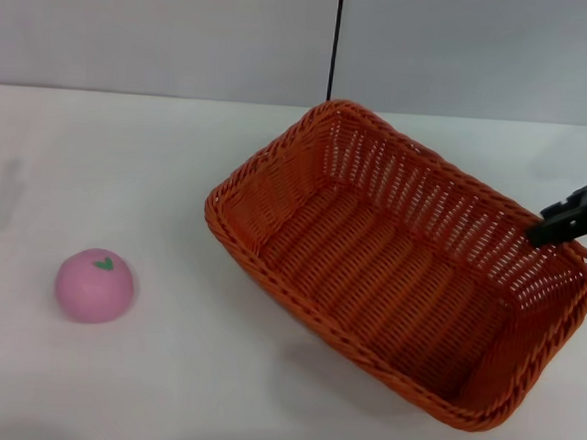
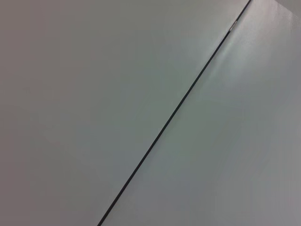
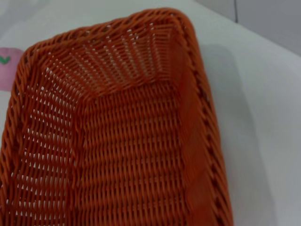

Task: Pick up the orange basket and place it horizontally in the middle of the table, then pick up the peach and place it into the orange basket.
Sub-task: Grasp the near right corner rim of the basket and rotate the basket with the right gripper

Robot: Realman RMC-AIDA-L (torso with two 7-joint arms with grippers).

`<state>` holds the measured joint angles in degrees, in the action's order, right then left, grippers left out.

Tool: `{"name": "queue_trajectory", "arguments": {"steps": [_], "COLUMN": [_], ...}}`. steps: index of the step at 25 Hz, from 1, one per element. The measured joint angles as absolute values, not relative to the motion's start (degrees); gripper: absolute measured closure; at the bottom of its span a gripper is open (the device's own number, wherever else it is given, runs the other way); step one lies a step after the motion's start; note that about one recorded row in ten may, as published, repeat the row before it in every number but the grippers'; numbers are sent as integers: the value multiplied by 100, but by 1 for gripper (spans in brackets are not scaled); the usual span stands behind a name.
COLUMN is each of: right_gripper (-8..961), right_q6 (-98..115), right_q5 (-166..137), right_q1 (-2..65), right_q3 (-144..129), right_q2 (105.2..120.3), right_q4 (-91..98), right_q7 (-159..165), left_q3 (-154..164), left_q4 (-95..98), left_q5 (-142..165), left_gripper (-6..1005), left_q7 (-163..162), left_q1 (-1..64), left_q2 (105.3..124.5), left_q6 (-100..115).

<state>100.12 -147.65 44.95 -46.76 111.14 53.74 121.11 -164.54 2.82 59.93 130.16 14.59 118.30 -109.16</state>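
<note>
The orange basket (image 1: 400, 276) lies diagonally across the right half of the white table (image 1: 177, 173), its open side up and empty. A soft shadow spreads beneath its near side, as if it is slightly raised. My right gripper (image 1: 563, 222) reaches in from the right edge, and its black fingertips are still part open at the braided rim at the basket's far right end. The right wrist view looks down into the basket (image 3: 127, 141). The pink peach (image 1: 94, 285) rests on the table at the front left, well apart from the basket, and its edge (image 3: 7, 66) shows past the rim. My left gripper is out of view.
A grey wall with a dark vertical seam (image 1: 335, 43) stands behind the table. The left wrist view shows only plain grey panels and a dark seam (image 2: 174, 113). White table surface lies between the peach and the basket.
</note>
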Motion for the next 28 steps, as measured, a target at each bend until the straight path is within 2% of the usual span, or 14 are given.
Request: {"name": "queue_trajectory", "arguments": {"steps": [7,11,16,22,28], "right_gripper": [552,554,743,808,803], "right_q6": [9484,9409,9443,9577,10263], "right_q5": [-14786,-14781,-14766,-14317,-12882], "right_q1": [4560,4518,4467,4225,3704], "right_q3": [-5085,-5143,-5124,-5051,-5042], "right_q2": [11175,11283,11331,11362,11367], "right_q4": [4807,4905,5046,5538,6571], "right_q7": [12090,12025,12007,11894,11661], "left_q3": [-16453,-16453,-16453,-16453,-16453], "left_q4": [281,281,281,281,281], "left_q5": [5995,5995,5994,5995,5993], "left_gripper": [182,183,184,185,186], "left_q7": [13016,13016,13016,13016,13016], "left_q1": [1447,1439,1416,1399,1388], "left_q2": [11830,11830,11830,11830,11829], "left_q6": [-10916,-10916,-10916,-10910,-10901]}}
